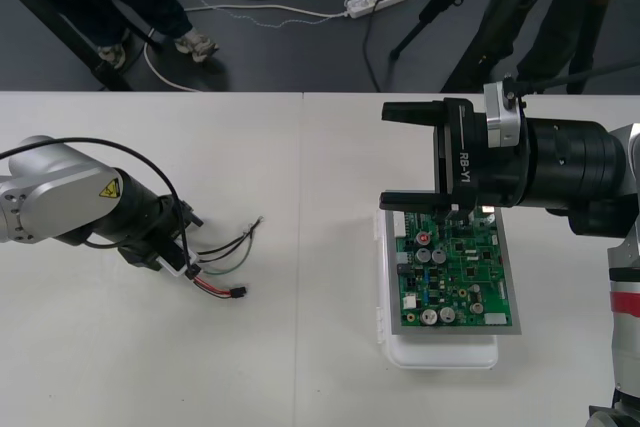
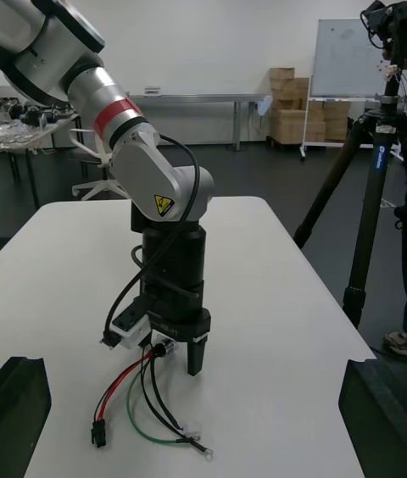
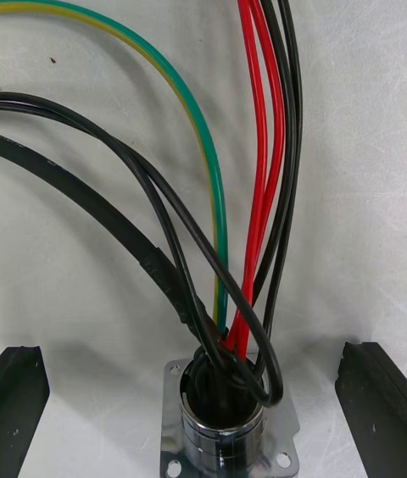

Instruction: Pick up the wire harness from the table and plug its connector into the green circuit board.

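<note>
Nearest, lower right of the front frame: green board (image 1: 455,272) on its white base (image 1: 440,355), sitting flat on the table (image 1: 300,377), nothing plugged into it afaict. Lower left, roughly level w/ it but well apart: the harness (image 1: 215,265), wires fanned out on the tabletop, small black plug (image 1: 238,292) lying loose at the end nearest the frame's middle. So imo this is the pick-up step, plugging not yet begun.

Left claw (image 1: 175,259) stands straight down over the harness's other end. From its wrist cam the fingers (image 3: 21,385) are spread wide, one each side of the round metal socket (image 3: 222,423), not touching it. The red, black and green wires run away from the socket between them. Guess that's the point: straddle the chunky flange end bc it's the easiest bit to grab, thin wires would slip. That leaves the plug end free for the board.

Further up, upper right: right claw (image 1: 405,157) hovers over the board's far edge, fingers (image 2: 373,410) wide apart too, holding nothing. Prob waiting there to take the plug end or help near the board. Risk imo: left closing off-centre on the flange and pinching a wire.
</note>
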Action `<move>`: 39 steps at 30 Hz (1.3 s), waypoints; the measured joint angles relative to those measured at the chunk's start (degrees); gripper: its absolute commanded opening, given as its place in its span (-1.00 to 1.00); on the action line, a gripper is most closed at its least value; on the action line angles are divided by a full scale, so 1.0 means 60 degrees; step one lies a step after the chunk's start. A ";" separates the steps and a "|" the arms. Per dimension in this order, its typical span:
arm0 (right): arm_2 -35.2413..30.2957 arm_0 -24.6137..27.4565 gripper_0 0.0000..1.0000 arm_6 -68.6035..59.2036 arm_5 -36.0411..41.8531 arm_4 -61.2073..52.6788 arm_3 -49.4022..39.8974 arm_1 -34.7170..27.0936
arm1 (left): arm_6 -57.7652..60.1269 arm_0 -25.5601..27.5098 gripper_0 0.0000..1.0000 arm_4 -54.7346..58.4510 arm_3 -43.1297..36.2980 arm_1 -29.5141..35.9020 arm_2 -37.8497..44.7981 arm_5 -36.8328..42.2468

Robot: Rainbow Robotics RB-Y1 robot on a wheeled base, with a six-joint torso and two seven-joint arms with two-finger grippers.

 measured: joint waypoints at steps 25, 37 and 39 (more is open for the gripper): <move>0.0261 -0.0019 1.00 0.0001 0.0000 -0.0074 0.0235 0.0092 | -0.0564 -0.0055 -1.00 0.0034 0.0186 0.0000 -0.0083 0.0000; 0.0258 -0.0019 1.00 0.0003 0.0000 -0.0164 0.0235 0.0276 | -0.0564 -0.0057 -1.00 0.0040 0.0220 -0.0001 -0.0084 0.0000; 0.0242 -0.0019 1.00 0.0004 0.0000 -0.0167 0.0235 0.0276 | -0.0565 -0.0057 -1.00 0.0041 0.0221 -0.0001 -0.0084 0.0000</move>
